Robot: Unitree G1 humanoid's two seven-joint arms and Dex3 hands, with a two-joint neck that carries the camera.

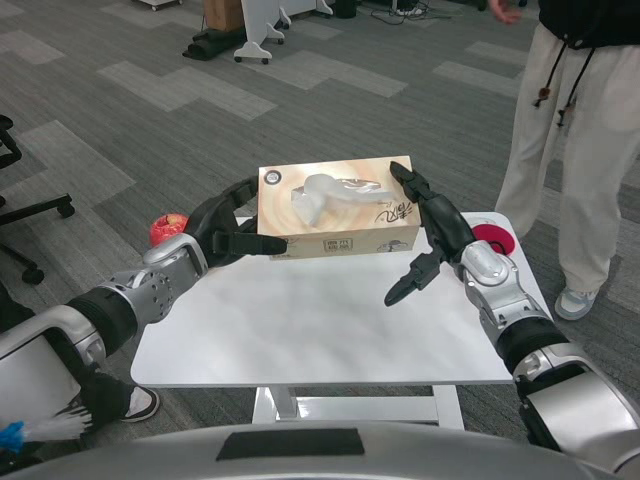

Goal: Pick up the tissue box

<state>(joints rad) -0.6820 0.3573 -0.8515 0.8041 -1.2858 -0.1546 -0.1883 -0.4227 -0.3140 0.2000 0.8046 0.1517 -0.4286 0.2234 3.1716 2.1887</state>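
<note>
The tissue box [335,212] is tan and cream, with a white tissue sticking out of its top slot. It lies crosswise over the far half of the white table [320,330]. My left hand [228,232] wraps its left end, fingers curled behind it and the thumb lying along the front lower edge. My right hand [425,228] presses flat against the right end, fingers pointing up past the top corner, thumb hanging free below. The box is clamped between both hands. Whether its base touches the table I cannot tell.
A red apple [167,228] sits at the table's far left corner, just behind my left wrist. A red round thing on a white base [492,238] stands at the far right corner. A person [580,140] stands past the right edge. An office chair base [25,215] is at far left.
</note>
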